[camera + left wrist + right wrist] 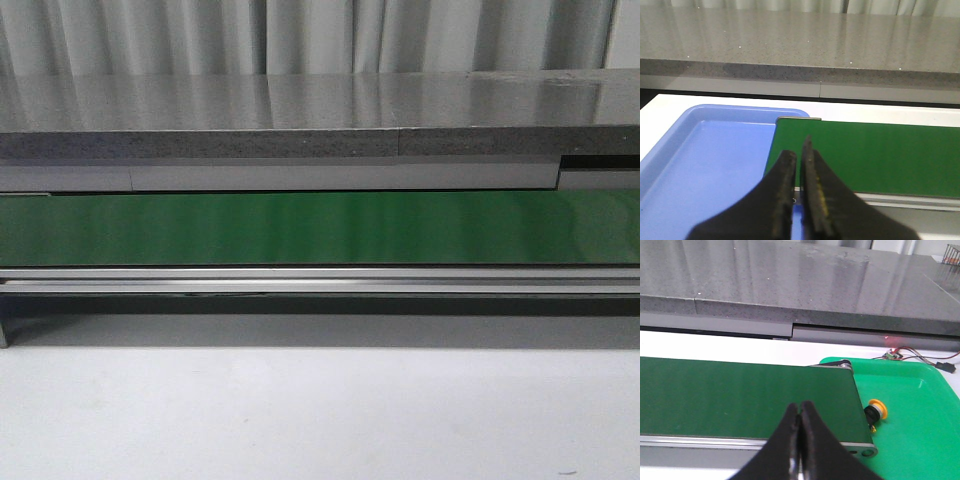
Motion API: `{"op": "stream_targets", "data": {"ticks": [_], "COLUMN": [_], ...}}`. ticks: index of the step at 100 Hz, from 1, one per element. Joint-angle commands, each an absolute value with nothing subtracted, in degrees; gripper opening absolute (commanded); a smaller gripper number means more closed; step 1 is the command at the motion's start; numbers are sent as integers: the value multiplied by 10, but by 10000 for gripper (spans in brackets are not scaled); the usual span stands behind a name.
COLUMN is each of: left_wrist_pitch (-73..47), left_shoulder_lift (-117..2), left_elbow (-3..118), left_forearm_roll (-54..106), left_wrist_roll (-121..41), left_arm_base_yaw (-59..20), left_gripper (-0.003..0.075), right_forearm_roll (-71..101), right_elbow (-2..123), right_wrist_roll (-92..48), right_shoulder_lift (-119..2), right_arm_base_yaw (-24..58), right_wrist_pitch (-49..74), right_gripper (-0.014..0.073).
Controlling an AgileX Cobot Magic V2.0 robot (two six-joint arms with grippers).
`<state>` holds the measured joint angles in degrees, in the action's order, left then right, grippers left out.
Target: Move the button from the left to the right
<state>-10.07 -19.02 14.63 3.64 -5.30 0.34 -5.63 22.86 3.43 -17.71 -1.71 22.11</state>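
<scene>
- While the front view carries neither arm, it shows the green conveyor belt (300, 228) running side to side across the middle, with a grey speckled stone ledge (300, 115) behind it at 12 o'clock and the white surface (300, 420) in front at 6 o'clock.
- Pale curtains (300, 35) hang behind the ledge.
- In the left wrist view, the left claw (800, 150) hangs with its two dark fingers nearly together, only a thin slit between the tips, and nothing held.
- Its tips sit over the seam where the blue tray (705, 165) meets the end of the belt; the tray lies at 9 o'clock of that end of the belt.
- No object shows on the part of the blue tray that can be seen.
- In the right wrist view, the right claw (800, 412) has its fingers pressed together at the tips, with nothing between them, above the near edge of the belt.
- The button (875, 411) lies on its side in the green tray (920, 440), at 3 o'clock of the right claw, apart from it.
- Its orange-yellow cap points away from the belt, and its dark body is just beside the belt's end roller; whether they touch cannot be told.
- A small sensor with red and black wires (920, 356) sits past the green tray's far rim, a red light glowing beside it.
</scene>
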Motion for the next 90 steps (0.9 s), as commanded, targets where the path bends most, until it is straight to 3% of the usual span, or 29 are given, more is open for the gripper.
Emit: {"op": "stream_targets", "data": {"ticks": [1,56,90], "left_wrist_pitch": [-52,-52,-52], "left_shoulder_lift": [-199,-199,-199], "left_elbow": [162,162,162], "left_forearm_roll": [40,40,40], "left_wrist_roll": [-53,-53,-53], "left_arm_base_yaw": [0,0,0], "left_gripper": [5,5,5], "right_forearm_roll": [-55,-55,-55], "right_elbow": [222,14,-17], "right_wrist_roll": [29,40,40], "right_shoulder_lift": [-174,17,14], "right_arm_base_yaw": [-1,37,37], "right_wrist_pitch": [138,70,47], "right_gripper": [-68,-68,-68]}}
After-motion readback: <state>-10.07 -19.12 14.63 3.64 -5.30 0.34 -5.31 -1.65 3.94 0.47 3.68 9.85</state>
